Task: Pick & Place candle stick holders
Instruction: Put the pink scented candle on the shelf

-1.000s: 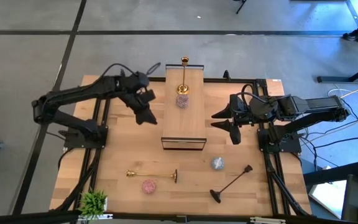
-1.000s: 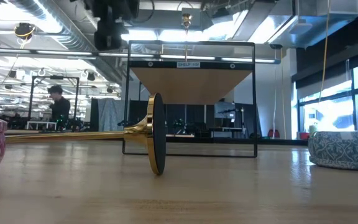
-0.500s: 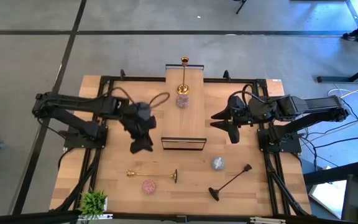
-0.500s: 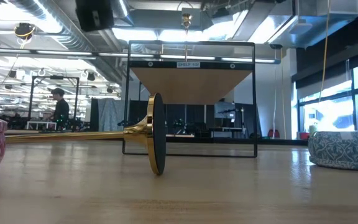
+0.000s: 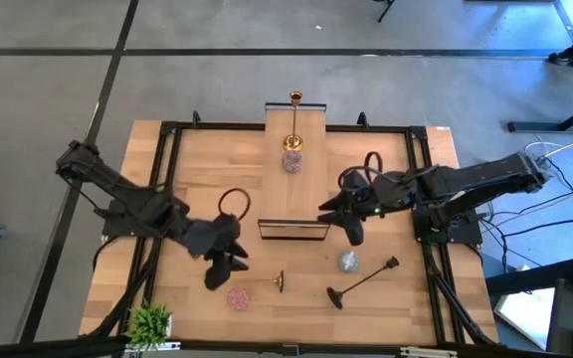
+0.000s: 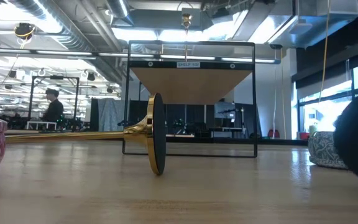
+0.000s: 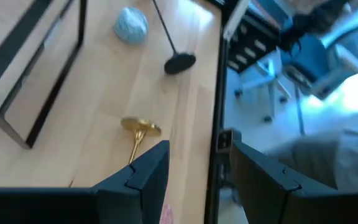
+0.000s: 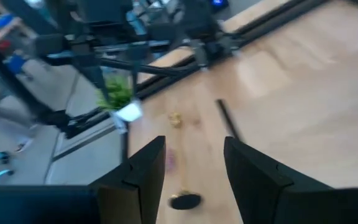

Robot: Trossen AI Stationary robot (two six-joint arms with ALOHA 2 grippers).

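Note:
A gold holder lies on its side near the table's near edge, its round base (image 5: 279,281) showing and its stem hidden under my left gripper (image 5: 222,265). That gripper hovers open above the stem (image 7: 134,146). A pink cup (image 5: 238,297) sits beside it. A blue cup (image 5: 348,262) and a long black holder (image 5: 364,278) lie to the right. My right gripper (image 5: 351,227) is open and empty, above the table next to the shelf frame (image 5: 293,230). Another gold holder (image 5: 293,142) stands upright on the plank, with a purplish cup (image 5: 291,162) at its foot.
A light wooden plank (image 5: 294,189) runs from the far edge to the black shelf frame at mid-table. A green potted plant (image 5: 149,323) stands at the near left corner. Black rails (image 5: 167,169) border the table. People show in the room behind (image 6: 51,106).
My left gripper has swung from beside the plank's far end toward the near edge, over the lying gold holder. My right gripper has gone toward the table's left and near side. The black holder has shifted, its base end now farther from the near edge.

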